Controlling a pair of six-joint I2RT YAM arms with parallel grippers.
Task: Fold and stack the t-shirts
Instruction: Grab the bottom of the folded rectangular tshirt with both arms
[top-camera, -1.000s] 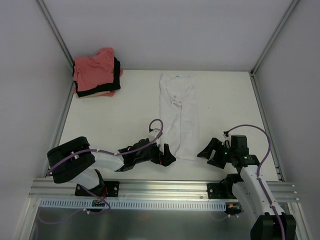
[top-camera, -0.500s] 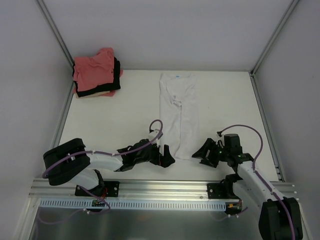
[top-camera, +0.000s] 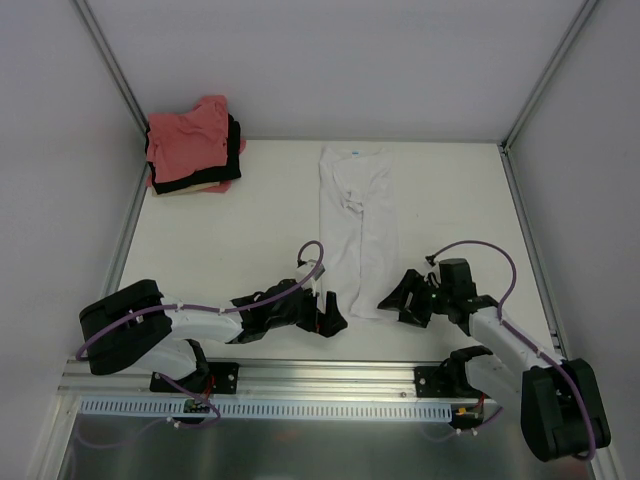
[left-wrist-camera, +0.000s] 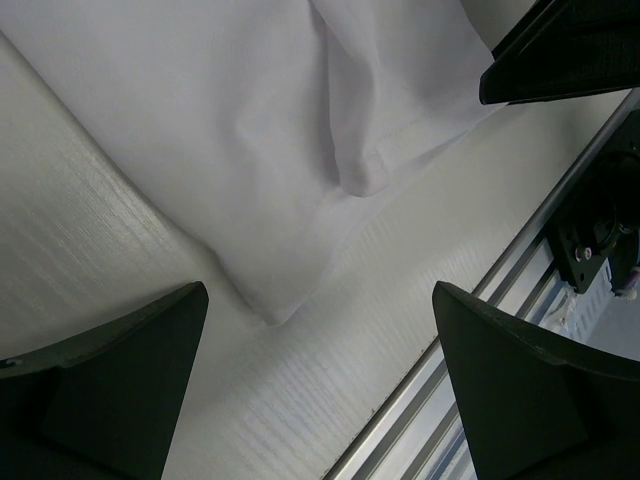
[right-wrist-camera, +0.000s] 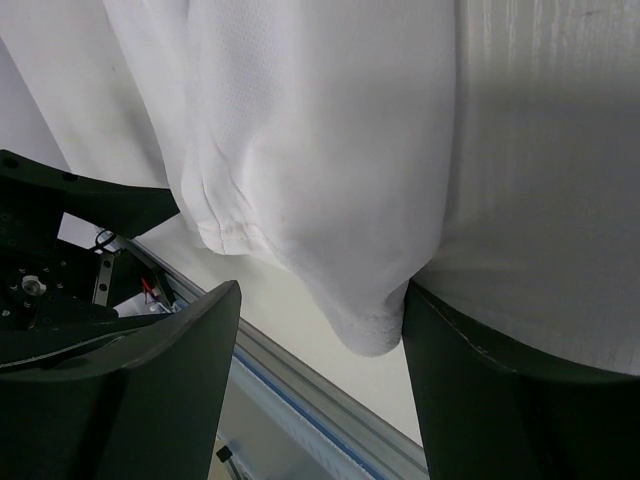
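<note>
A white t-shirt (top-camera: 357, 225), folded into a long strip, lies on the table's middle with its neck label at the far end. My left gripper (top-camera: 334, 314) is open at the near left hem corner, and that corner (left-wrist-camera: 272, 300) lies on the table between its fingers (left-wrist-camera: 110, 390). My right gripper (top-camera: 399, 300) is open at the near right hem corner, which (right-wrist-camera: 368, 335) sits between its fingers (right-wrist-camera: 500, 400) and next to the right one. A folded stack (top-camera: 192, 148) with a salmon-pink shirt on top, black below and pale cream at the bottom sits at the back left.
The white table (top-camera: 250, 230) is walled at the back and both sides. A metal rail (top-camera: 330, 378) runs along the near edge just behind both grippers and shows in the left wrist view (left-wrist-camera: 500, 300). The right gripper's finger (left-wrist-camera: 560, 50) shows there too.
My right gripper has moved left and slightly forward to the shirt's near right hem corner. The left gripper has shifted only slightly at the left corner. The shirt has not moved.
</note>
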